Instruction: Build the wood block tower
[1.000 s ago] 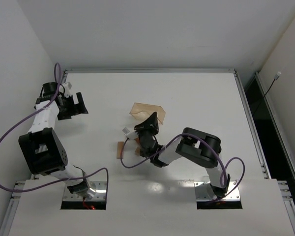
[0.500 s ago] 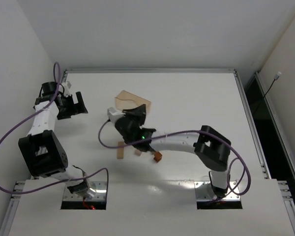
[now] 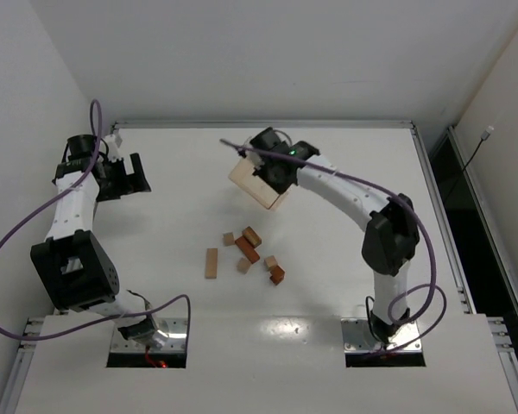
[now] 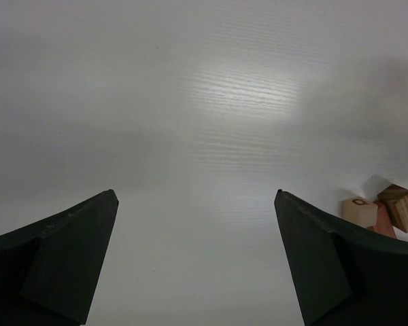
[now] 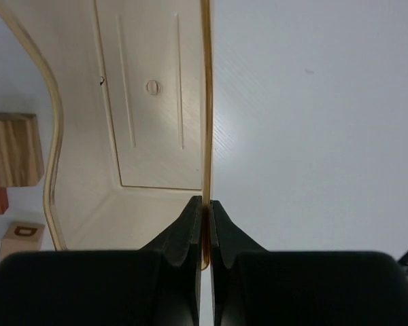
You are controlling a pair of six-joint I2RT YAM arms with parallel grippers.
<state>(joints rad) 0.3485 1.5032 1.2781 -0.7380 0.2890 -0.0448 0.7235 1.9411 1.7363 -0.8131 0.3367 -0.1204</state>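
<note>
Several small wood blocks [image 3: 247, 252] lie loose on the table's middle: a tan bar [image 3: 211, 262] at the left, a reddish-brown cube [image 3: 277, 276] at the right. No tower stands. My right gripper [image 3: 268, 169] is shut on the wall of the pale tan tray [image 3: 256, 186] and holds it, empty, above the far middle of the table. In the right wrist view the jaws [image 5: 204, 207] pinch the tray's thin wall [image 5: 205, 102], with blocks [image 5: 13, 149] at the left edge. My left gripper [image 3: 129, 177] is open and empty at the far left. Its wrist view shows three blocks [image 4: 381, 209] at the right edge.
The white table [image 3: 354, 216] has a raised metal rim along its far and right sides. White walls close in at left and back. Purple cables loop beside both arms.
My right gripper has carried the pale tan tray from over the table's middle slightly back to the far middle. The blocks now lie scattered where the tray was. The left arm barely moved.
</note>
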